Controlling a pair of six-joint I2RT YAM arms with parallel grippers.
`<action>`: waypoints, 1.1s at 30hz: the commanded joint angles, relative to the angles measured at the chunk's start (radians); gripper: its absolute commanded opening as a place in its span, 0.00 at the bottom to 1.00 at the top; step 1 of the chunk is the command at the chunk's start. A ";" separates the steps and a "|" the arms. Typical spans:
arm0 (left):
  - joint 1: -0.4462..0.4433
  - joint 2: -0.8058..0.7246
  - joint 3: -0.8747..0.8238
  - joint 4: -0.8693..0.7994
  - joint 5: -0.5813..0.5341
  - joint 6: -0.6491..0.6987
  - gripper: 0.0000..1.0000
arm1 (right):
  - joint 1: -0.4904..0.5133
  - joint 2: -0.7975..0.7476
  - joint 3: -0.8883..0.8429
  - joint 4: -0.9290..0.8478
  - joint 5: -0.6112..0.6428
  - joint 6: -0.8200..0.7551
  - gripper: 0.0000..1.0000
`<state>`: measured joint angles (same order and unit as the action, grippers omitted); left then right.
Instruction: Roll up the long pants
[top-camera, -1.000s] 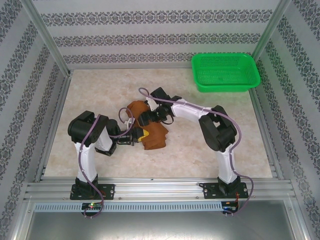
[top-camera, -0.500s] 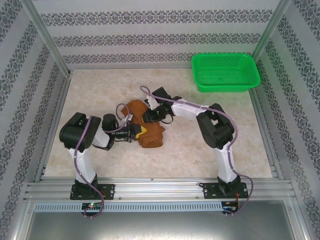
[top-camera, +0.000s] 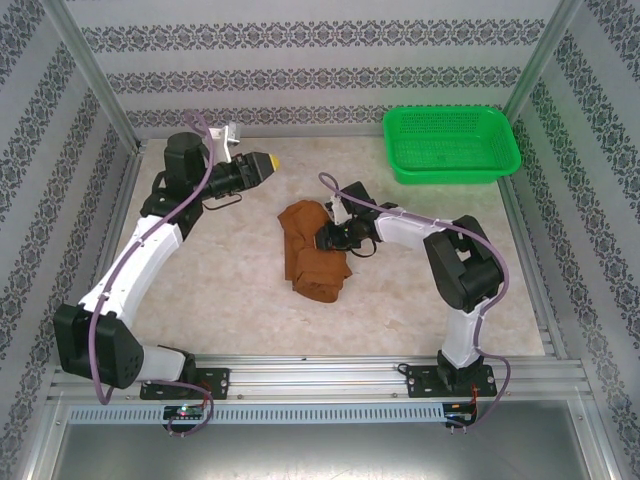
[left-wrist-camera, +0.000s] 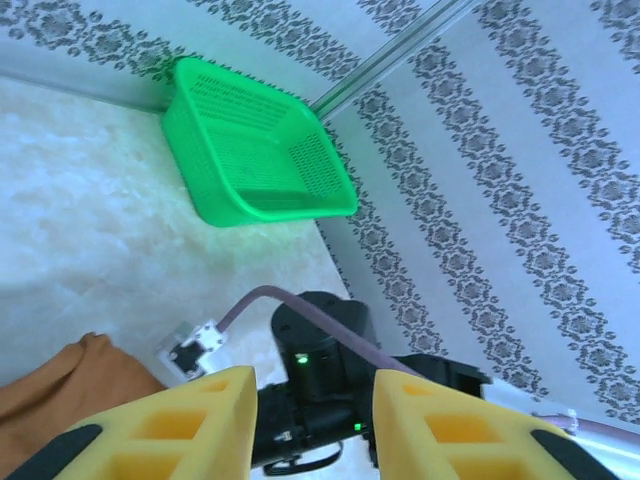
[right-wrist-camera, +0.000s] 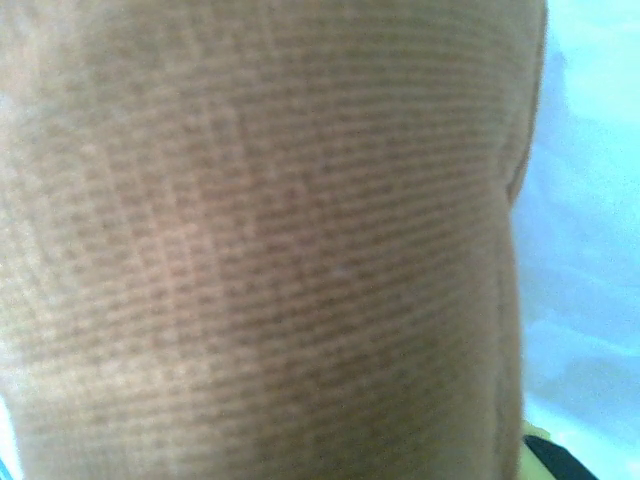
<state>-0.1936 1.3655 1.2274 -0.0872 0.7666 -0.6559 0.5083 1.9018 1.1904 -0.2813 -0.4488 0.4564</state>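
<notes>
The long pants (top-camera: 312, 252) lie as a rust-brown rolled bundle in the middle of the table. My right gripper (top-camera: 327, 238) is pushed into the bundle's right side and shut on the fabric. In the right wrist view the ribbed brown cloth of the pants (right-wrist-camera: 260, 240) presses close against the camera and hides the fingers. My left gripper (top-camera: 266, 161) hovers at the back left, well away from the bundle and pointing right. Its yellow fingers stand apart around nothing, so the gripper (left-wrist-camera: 315, 425) is open. A corner of the pants (left-wrist-camera: 70, 385) shows low on the left in that view.
A green basket (top-camera: 452, 143) (left-wrist-camera: 255, 150) stands at the back right corner against the patterned wall. The right arm's black wrist (left-wrist-camera: 325, 350) and purple cable lie between the left fingers' line of sight and the wall. Metal frame rails edge the marble table (top-camera: 220, 290).
The left arm has let go and swung from the bundle's left side up to the back left, jaws now closing. The right gripper closed on the fabric and shifted right with the bundle.
</notes>
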 joint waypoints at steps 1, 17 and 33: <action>0.006 0.057 -0.040 -0.158 -0.036 0.067 0.23 | -0.008 0.002 -0.012 -0.318 0.197 0.042 0.00; 0.006 0.169 -0.171 -0.065 -0.055 0.065 0.25 | -0.034 -0.089 0.364 -0.567 0.302 -0.042 0.00; 0.004 0.360 -0.273 0.145 0.007 -0.016 0.64 | -0.471 -0.001 0.868 -0.520 0.039 0.079 0.00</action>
<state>-0.1936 1.7111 0.9424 -0.0132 0.7513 -0.6567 0.0975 1.8816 1.9820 -0.9043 -0.2638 0.4507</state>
